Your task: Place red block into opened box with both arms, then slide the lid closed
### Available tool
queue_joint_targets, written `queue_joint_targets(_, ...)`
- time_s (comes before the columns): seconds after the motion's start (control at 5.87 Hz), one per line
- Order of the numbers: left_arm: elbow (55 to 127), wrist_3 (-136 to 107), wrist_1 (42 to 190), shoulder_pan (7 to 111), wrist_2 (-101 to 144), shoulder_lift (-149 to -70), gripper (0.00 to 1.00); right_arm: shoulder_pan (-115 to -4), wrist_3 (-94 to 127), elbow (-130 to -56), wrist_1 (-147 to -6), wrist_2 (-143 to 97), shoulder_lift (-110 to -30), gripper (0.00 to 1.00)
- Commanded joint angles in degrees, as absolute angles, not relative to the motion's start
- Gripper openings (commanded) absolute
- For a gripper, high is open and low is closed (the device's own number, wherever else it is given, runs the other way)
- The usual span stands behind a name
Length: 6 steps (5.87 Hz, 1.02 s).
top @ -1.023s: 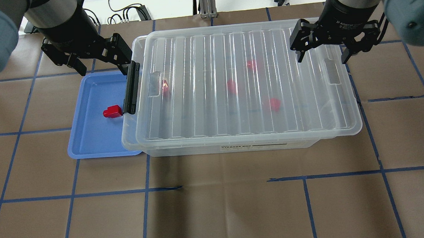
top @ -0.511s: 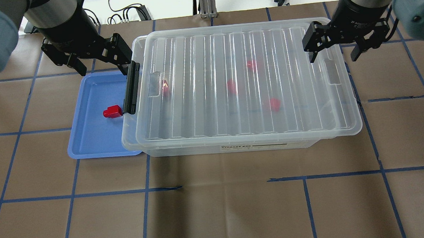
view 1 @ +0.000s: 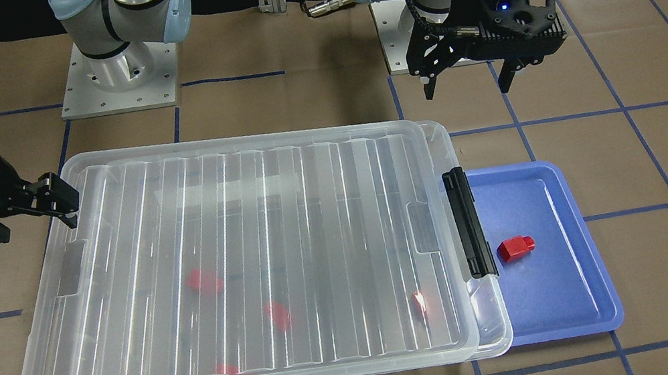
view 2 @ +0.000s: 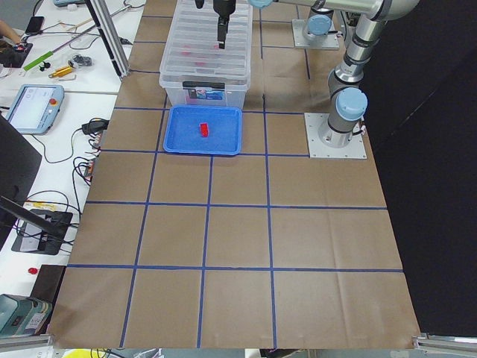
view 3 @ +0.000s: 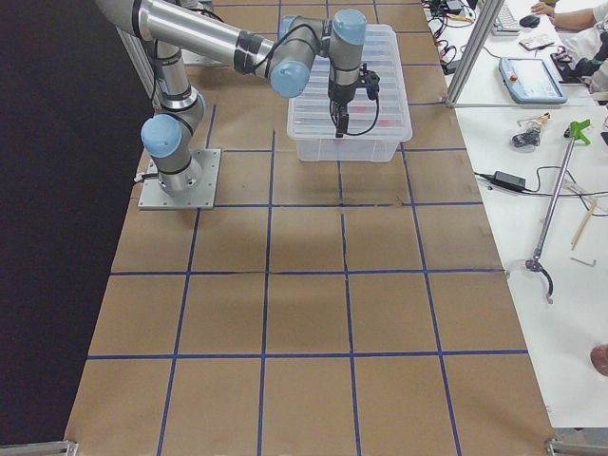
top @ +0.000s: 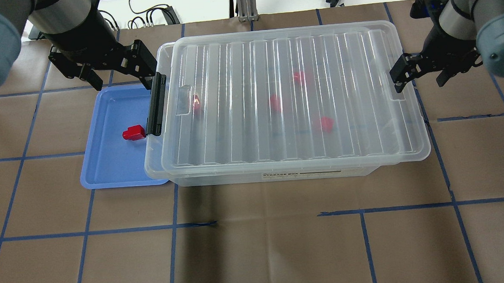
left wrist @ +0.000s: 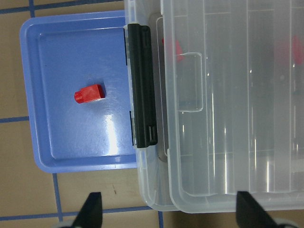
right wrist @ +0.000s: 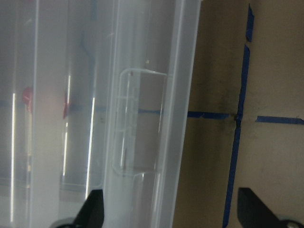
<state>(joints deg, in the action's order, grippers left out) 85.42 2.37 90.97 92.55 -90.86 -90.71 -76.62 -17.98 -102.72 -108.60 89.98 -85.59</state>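
One red block (top: 134, 132) (view 1: 515, 247) (left wrist: 89, 93) lies in the blue tray (top: 106, 166), just left of the box's black latch (top: 157, 105). The clear box (top: 271, 175) holds several more red blocks (top: 276, 102), blurred beneath the ribbed lid (top: 292, 96). The lid rests on the box, shifted a little toward the right end, so a narrow strip by the latch is uncovered. My left gripper (top: 121, 83) (view 1: 467, 89) hangs open above the tray's far edge, holding nothing. My right gripper (top: 419, 83) is open at the lid's right short end, one fingertip (top: 398, 85) by the lid's notch (right wrist: 137, 123); whether it touches, I cannot tell.
Brown paper with blue tape lines covers the table (top: 257, 244). Both arm bases (view 1: 119, 81) stand on the near side of the box. Cables and black devices (top: 155, 17) lie past the far edge. Benches with tools and a tablet (view 2: 33, 108) line the table's far side.
My right gripper has swung from above the lid's far right corner outward and nearer, to the lid's right short end. The left gripper, lid and blocks have not moved.
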Motion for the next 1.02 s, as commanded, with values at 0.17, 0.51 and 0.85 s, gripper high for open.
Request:
queue_joint_targets(0.17,85.4,2.4,91.0,92.5,-90.9,-90.7,0.98,-73.1,-24.2,-106.5,-115.6,89.9,-83.1,1.0)
queue_joint_targets(0.51,85.4,2.4,90.9,92.5,-90.9,-90.7,0.98,-67.6,-32.8,-106.3,-116.0,89.9,-82.7,1.0)
queue_joint_targets(0.85,85.4,2.5,90.9,92.5,-90.9,-90.8,0.98,-63.6,-39.1,-106.2,-118.6,89.9,-81.9,1.0)
